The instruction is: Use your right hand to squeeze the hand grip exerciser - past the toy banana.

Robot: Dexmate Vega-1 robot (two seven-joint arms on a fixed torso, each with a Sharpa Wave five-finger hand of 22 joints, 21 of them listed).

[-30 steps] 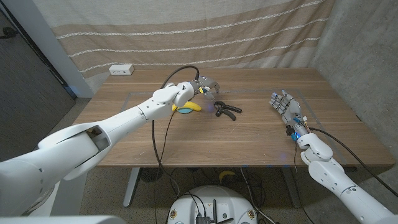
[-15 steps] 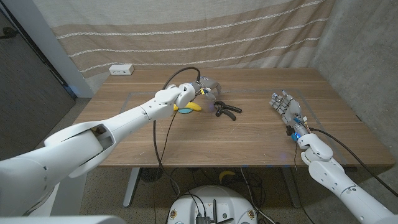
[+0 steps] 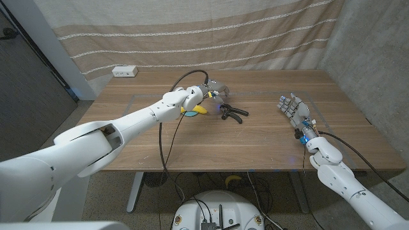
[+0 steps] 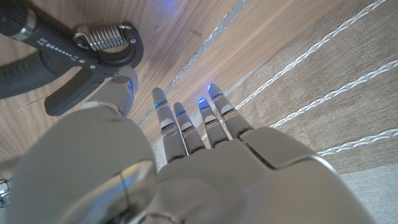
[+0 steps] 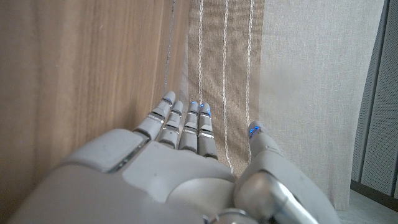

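The hand grip exerciser (image 3: 233, 112) lay on the wooden table (image 3: 255, 144) near its middle, just beside the toy banana (image 3: 195, 110), its spring end and black handles plain in the left wrist view (image 4: 68, 56). The left hand (image 3: 214, 90) hovered just above it, fingers (image 4: 186, 124) partly curled and apart, holding nothing. Well apart, the right hand (image 3: 291, 108) stood near the table's right side, fingers (image 5: 186, 121) extended, empty. A white power strip (image 3: 125, 71) sat at the far left edge.
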